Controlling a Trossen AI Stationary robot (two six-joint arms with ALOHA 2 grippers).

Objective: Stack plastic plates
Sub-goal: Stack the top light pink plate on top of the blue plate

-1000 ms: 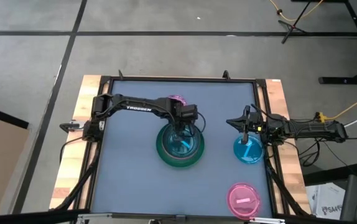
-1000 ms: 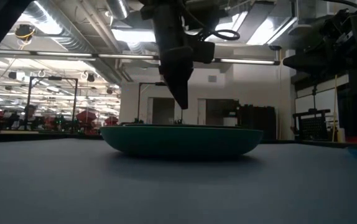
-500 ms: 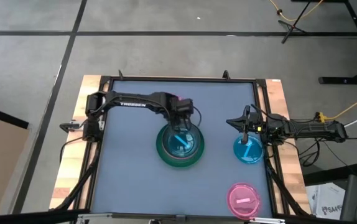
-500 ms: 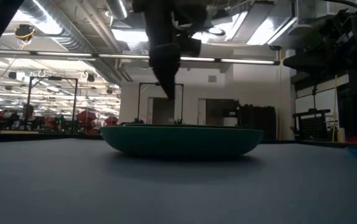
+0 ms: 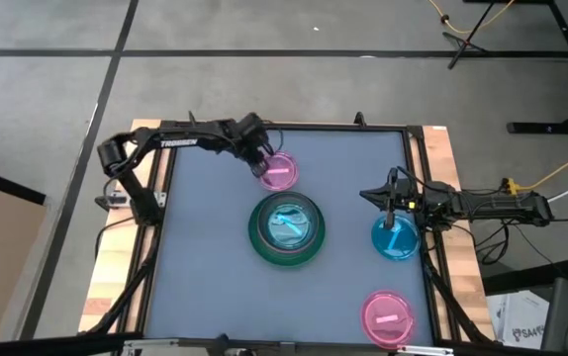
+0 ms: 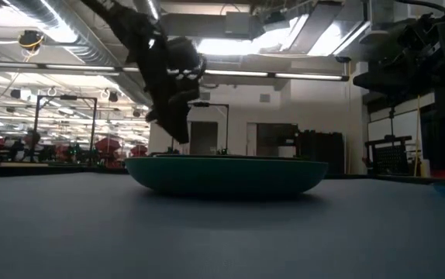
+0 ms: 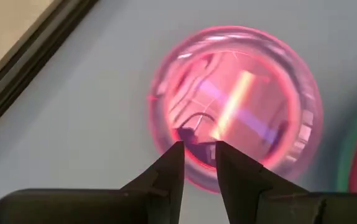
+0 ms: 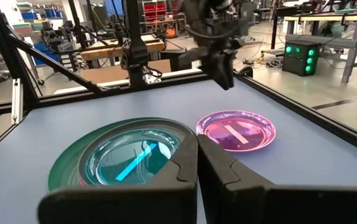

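A: At the counter's (image 5: 195, 277) middle, stack so far: dark green plate (image 5: 286, 230) with a translucent blue plate (image 5: 287, 225) nested inside. Left end effector (image 5: 261, 168) hovers at the rim of a translucent magenta plate (image 5: 280, 171), at 11 o'clock from the stack.

B: Fingers?

A: Parted narrowly, gripping nothing. Step in hand, as I judge it: approach to pick. Next: descend, straddle the rim, pinch, carry to the stack.

B: Right side?

A: Right end effector (image 5: 394, 213) waits, clenched and empty, above another blue plate (image 5: 397, 238) at 3 o'clock. Pink plate (image 5: 388, 315) sits at 5 o'clock.
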